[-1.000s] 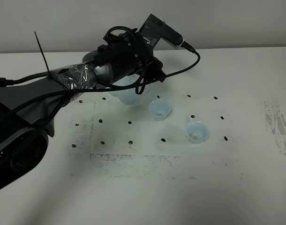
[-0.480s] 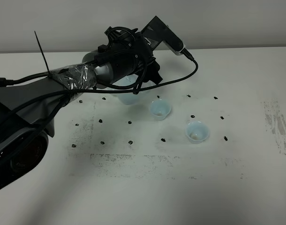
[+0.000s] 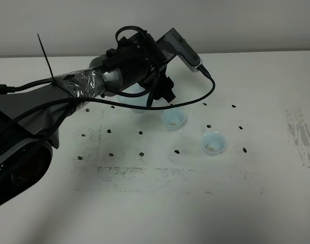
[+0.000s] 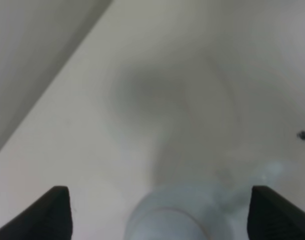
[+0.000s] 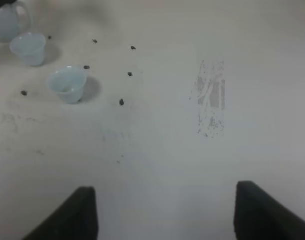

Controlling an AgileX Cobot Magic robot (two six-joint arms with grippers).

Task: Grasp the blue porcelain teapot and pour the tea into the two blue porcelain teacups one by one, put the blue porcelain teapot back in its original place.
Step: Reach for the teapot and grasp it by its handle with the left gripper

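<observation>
Where left claw (image 4: 160,197) gapes, teapot (image 4: 165,220) sits below.

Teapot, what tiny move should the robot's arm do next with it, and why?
Probably slide the left end effector a little further down toward the blue porcelain teapot before closing. Its jaws stand wide open, above the teapot, with gaps showing, and nothing sits between them yet, so a grip now looks too early.

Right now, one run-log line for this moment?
left jaws: open, empty, above teapot | right jaws: open, empty | far teacup, near teacup: upright on table
</observation>
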